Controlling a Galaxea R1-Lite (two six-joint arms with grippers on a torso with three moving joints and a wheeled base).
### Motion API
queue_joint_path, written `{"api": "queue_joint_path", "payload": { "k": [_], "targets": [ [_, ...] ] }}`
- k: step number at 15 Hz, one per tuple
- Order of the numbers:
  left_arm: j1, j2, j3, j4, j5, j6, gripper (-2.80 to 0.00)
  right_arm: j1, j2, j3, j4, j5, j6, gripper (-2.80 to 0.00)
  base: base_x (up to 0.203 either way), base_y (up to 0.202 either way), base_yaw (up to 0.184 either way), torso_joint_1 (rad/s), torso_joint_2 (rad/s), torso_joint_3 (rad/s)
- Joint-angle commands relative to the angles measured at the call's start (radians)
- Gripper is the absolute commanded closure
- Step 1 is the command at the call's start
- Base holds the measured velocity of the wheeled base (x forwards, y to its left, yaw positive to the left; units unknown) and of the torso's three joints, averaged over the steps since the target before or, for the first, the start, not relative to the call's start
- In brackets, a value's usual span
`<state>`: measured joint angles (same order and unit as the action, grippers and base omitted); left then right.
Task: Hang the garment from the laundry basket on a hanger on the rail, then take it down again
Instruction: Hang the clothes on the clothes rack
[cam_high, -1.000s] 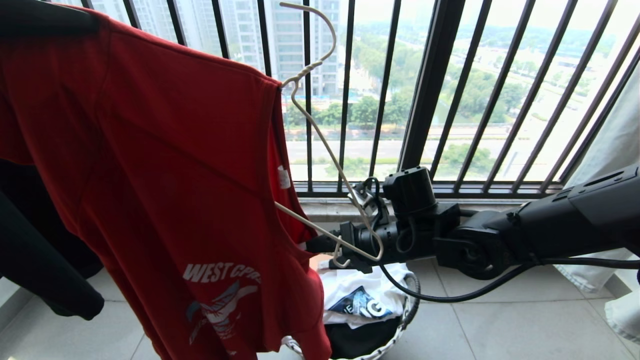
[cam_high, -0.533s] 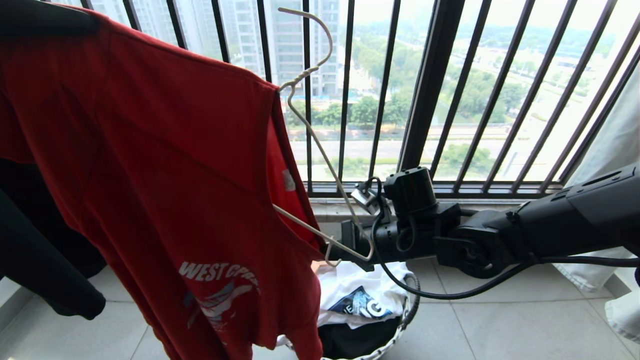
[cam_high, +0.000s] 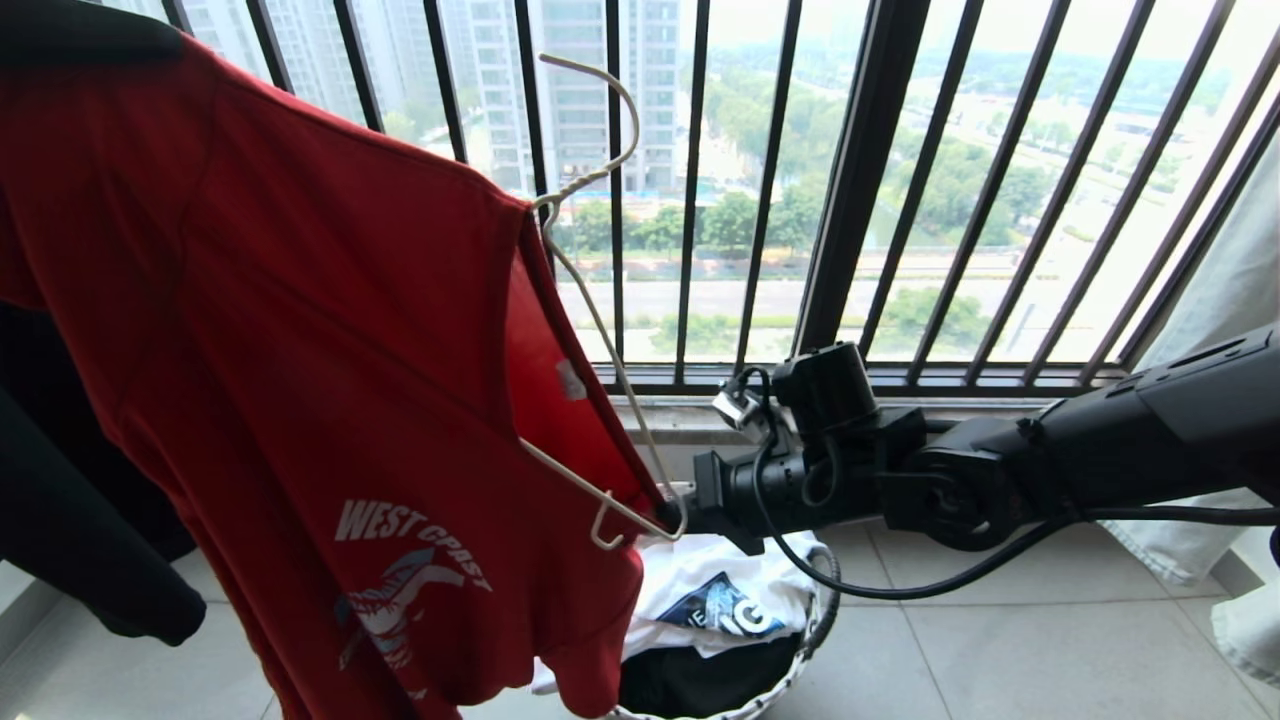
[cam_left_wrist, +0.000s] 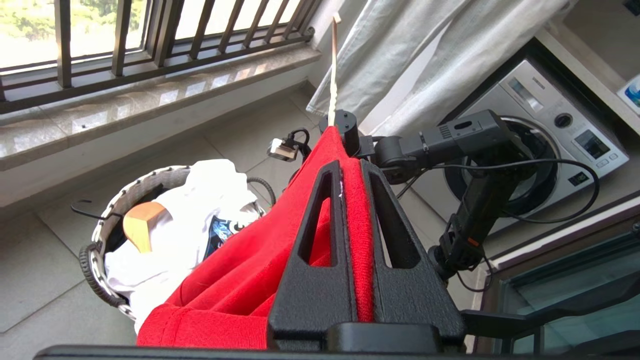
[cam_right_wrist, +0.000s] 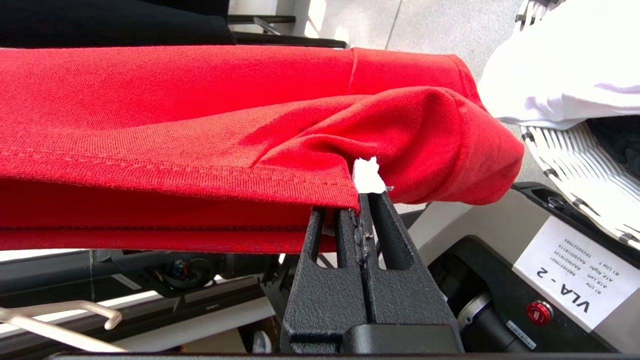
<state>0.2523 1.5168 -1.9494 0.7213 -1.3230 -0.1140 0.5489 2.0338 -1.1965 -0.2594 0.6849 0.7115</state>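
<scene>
- The right gripper (cam_high: 668, 510) reaches in level from three o'clock — fingers pressed together on the garment's (cam_high: 300, 400) edge, beside the hanger (cam_high: 590, 330) tip.
- The left gripper (cam_left_wrist: 345, 165) is clamped on the red cloth.
- The laundry basket (cam_high: 800, 670) sits at six o'clock, below.

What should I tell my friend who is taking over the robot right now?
Left end effector: shut on the red T-shirt, holding it up.
Right end effector: shut on the shirt's edge, close to the end of the hanger.
The hanger is partly inside the shirt; one arm and the hook stick out. It is not on any rail in view.
The laundry basket sits on the floor below, with a white garment and a dark one inside.
Done: shirt taken out of the basket, hanger partly in.
Left: finish dressing the hanger, hang it up, take it down.
</scene>
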Motion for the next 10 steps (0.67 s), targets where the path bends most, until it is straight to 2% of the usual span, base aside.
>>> {"api": "queue_joint_path", "payload": {
  "k": [1, 3, 6, 10],
  "targets": [
    [0.001, -0.001, 0.0, 0.0, -0.007, -0.001, 0.0, 0.011, -0.002, 0.004, 0.009, 0.005, 0.003, 0.0, 0.0, 0.0, 0.0, 0.0, 0.0, 0.0],
    [0.002, -0.004, -0.001, 0.0, -0.007, -0.001, 0.0, 0.021, -0.012, 0.014, 0.011, 0.02, 0.003, 0.0, 0.0, 0.0, 0.0, 0.0, 0.0, 0.0],
    [0.009, -0.021, -0.002, -0.001, -0.007, -0.003, 0.0, 0.028, -0.011, 0.012, 0.008, 0.103, 0.003, 0.0, 0.0, 0.0, 0.0, 0.0, 0.0, 0.0],
    [0.012, -0.024, -0.002, -0.036, -0.007, -0.003, 0.0, 0.031, -0.032, 0.011, 0.014, 0.119, 0.005, 0.0, 0.0, 0.0, 0.0, 0.0, 0.0, 0.0]
  ]
}}
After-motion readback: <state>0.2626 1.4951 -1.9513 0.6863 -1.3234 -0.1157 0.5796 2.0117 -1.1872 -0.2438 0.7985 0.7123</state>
